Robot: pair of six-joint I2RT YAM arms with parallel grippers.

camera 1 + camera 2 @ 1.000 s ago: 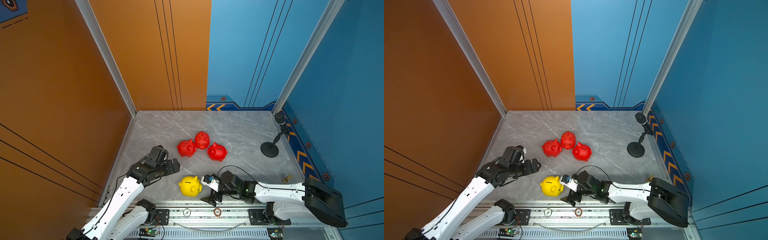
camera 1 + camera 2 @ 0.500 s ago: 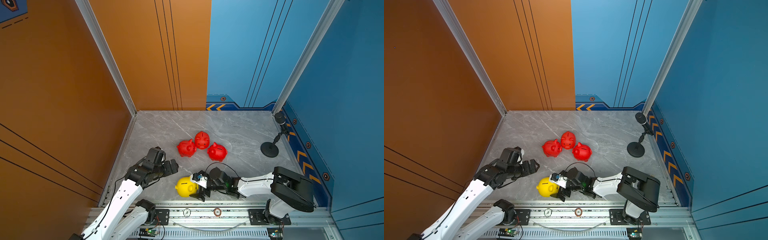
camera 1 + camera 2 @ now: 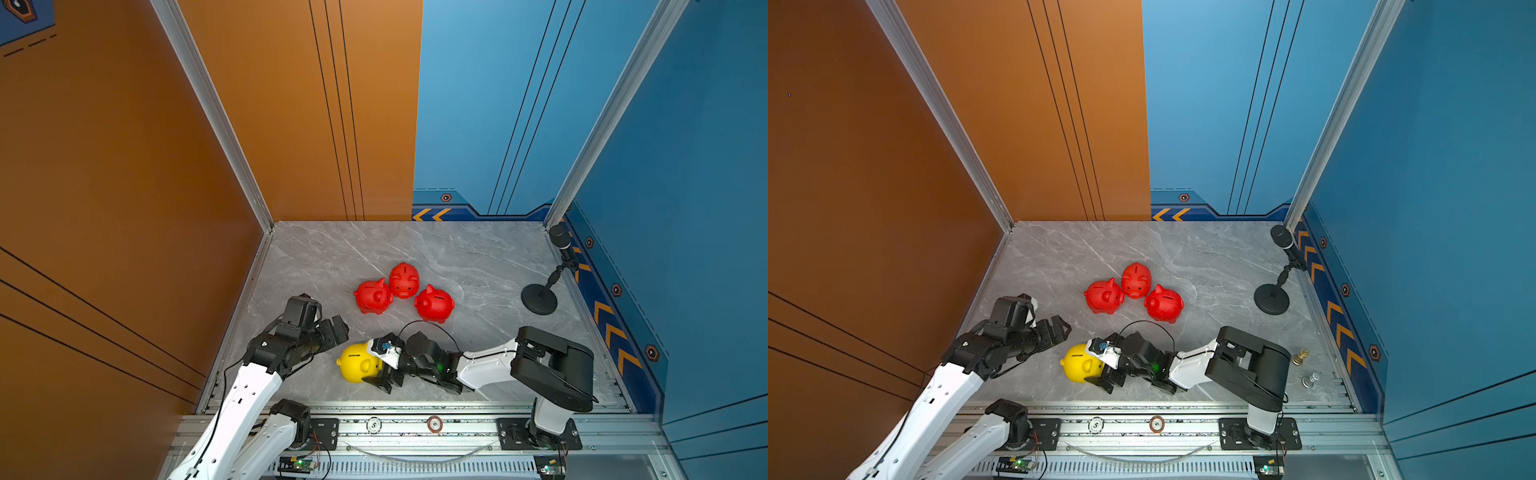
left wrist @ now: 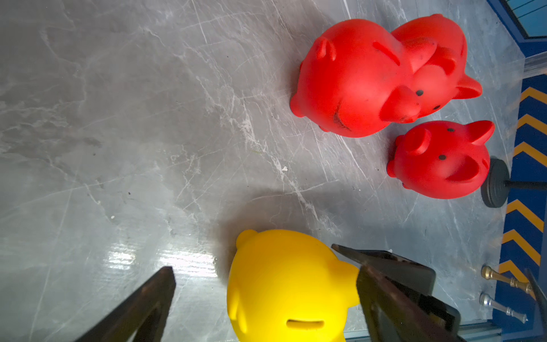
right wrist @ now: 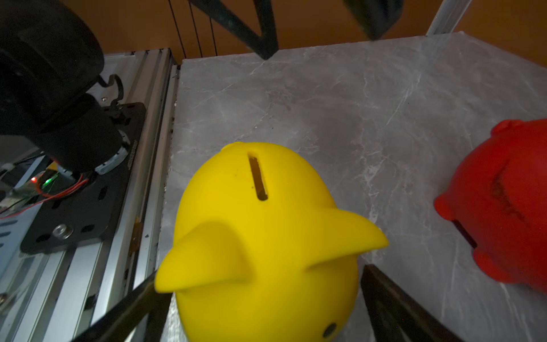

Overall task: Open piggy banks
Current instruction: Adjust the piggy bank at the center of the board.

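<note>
Now the yellow piggy bank (image 3: 359, 365) stands near the front edge of the table (image 3: 478, 257), between the wide-spread jaws of the right gripper (image 3: 379, 365). The left gripper (image 3: 338, 328) hovers close by, spread too. Next, I think, the right one must squeeze the pig gently.

Bare marble tabletop (image 3: 370, 326) separates the yellow piggy bank (image 3: 355, 368) from three red piggy banks (image 3: 403, 282) clustered beyond it. The right gripper (image 3: 379, 363) flanks its head; the left gripper (image 3: 338, 328) hangs near its tail.
</note>
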